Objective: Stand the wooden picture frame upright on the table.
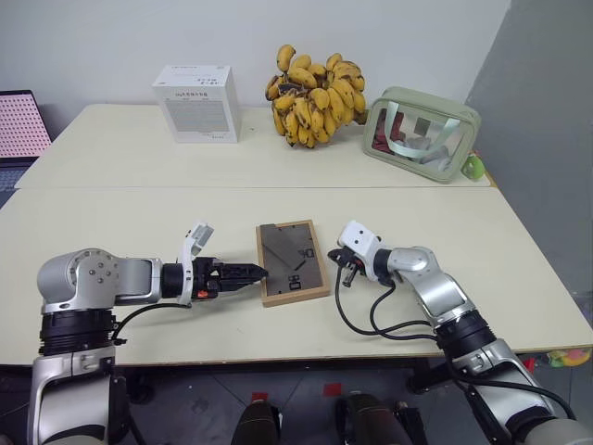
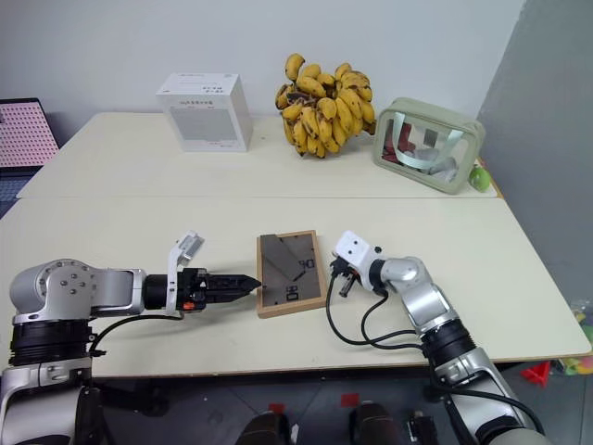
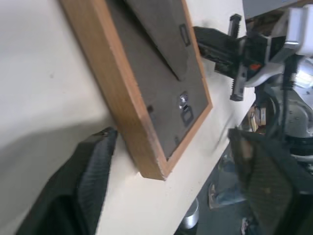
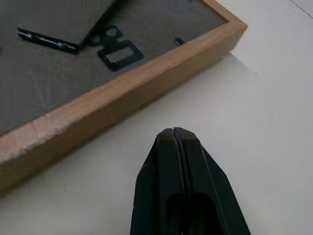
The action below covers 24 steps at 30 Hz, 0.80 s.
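Frame (image 1: pixel 293 261) flat between claws, seemingly untouched.

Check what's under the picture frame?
The picture frame lies flat, grey back up, directly on the table. Nothing visible beneath it; its front side is covered.

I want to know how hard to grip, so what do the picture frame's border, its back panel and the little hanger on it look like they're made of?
The wooden picture frame: its border looks like light unvarnished wood, with matte faces and faint grain. The back panel seems to be dark grey fibreboard or card, dull and slightly fuzzy. The hanger looks like thin black-coated metal, stamped with a sawtooth edge.
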Available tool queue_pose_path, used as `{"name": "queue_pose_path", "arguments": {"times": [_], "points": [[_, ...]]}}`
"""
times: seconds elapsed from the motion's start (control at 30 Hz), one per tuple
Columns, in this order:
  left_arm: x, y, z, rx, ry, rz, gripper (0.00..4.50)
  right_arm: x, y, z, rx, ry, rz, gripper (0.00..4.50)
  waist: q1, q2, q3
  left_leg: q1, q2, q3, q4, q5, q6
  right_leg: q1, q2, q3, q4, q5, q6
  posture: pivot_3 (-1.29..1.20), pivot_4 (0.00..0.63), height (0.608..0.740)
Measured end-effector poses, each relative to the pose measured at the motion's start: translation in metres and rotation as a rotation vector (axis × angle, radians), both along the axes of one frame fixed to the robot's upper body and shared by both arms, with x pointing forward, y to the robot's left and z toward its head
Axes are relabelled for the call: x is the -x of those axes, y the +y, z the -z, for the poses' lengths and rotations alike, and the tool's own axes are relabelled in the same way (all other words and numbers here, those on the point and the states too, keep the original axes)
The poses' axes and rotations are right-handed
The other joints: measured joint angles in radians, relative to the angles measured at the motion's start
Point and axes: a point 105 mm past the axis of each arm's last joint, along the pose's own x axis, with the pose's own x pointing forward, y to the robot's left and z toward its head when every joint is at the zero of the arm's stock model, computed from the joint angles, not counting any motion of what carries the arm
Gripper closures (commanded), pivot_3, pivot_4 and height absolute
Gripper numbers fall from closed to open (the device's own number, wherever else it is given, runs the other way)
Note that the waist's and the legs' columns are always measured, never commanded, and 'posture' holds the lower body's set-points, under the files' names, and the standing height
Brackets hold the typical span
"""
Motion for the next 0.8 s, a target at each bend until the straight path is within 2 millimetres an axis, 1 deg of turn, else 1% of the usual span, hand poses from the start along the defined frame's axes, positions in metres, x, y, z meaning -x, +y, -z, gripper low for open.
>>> {"name": "queue_pose_path", "arguments": {"times": [0.03,0.07,0.13,0.23,0.47,0.7,0.8], "points": [[0.000,0.002,0.000,-0.002,-0.002,-0.013,0.12,0.001,0.003,0.001,0.000,0.001,-0.005,4.50,0.000,0.000,0.000,0.000,0.000,0.000,0.000,0.000,0.000,0.000,0.000,0.000,0.000,0.000,0.000,0.00,0.150,0.740],[0.001,0.004,0.005,0.009,0.004,-0.037,0.12,0.000,0.006,0.000,-0.005,-0.001,-0.004,4.50,-0.001,0.000,0.000,0.001,0.000,0.001,-0.001,0.000,0.000,0.001,0.000,0.001,0.000,0.000,0.000,0.00,0.150,0.740],[0.001,0.001,0.015,0.030,0.015,-0.056,0.12,0.000,0.011,0.001,-0.011,0.001,-0.001,4.50,-0.002,0.000,0.000,0.001,0.000,0.001,-0.001,0.000,0.000,0.001,0.000,0.001,0.000,0.000,0.000,0.00,0.150,0.740],[-0.001,-0.003,0.018,0.054,0.002,-0.072,0.12,-0.001,0.016,0.001,-0.019,0.006,-0.004,4.50,0.000,0.001,-0.001,0.002,0.000,0.000,0.000,0.000,0.000,0.002,0.000,0.001,0.000,0.000,0.000,0.00,0.150,0.740],[-0.005,-0.025,0.021,0.145,-0.001,-0.078,0.12,0.000,0.032,0.003,-0.038,0.023,-0.014,4.50,0.003,0.000,-0.004,0.002,-0.001,0.000,0.001,0.000,0.000,0.003,0.000,0.001,0.000,0.001,0.001,0.00,0.150,0.740],[-0.001,-0.039,0.018,0.194,0.002,-0.047,0.12,-0.001,0.033,0.004,-0.045,0.028,-0.008,4.50,0.003,0.000,-0.004,0.001,-0.001,0.000,0.000,0.000,0.000,0.002,0.000,0.001,-0.001,0.001,0.001,0.00,0.150,0.740],[-0.001,-0.040,0.018,0.188,-0.007,-0.054,0.58,0.001,0.033,0.004,-0.047,0.029,-0.004,4.50,0.003,0.000,-0.004,0.002,-0.001,0.000,0.000,0.000,0.000,0.002,0.000,0.001,-0.001,0.001,0.001,0.00,0.150,0.740]]}}
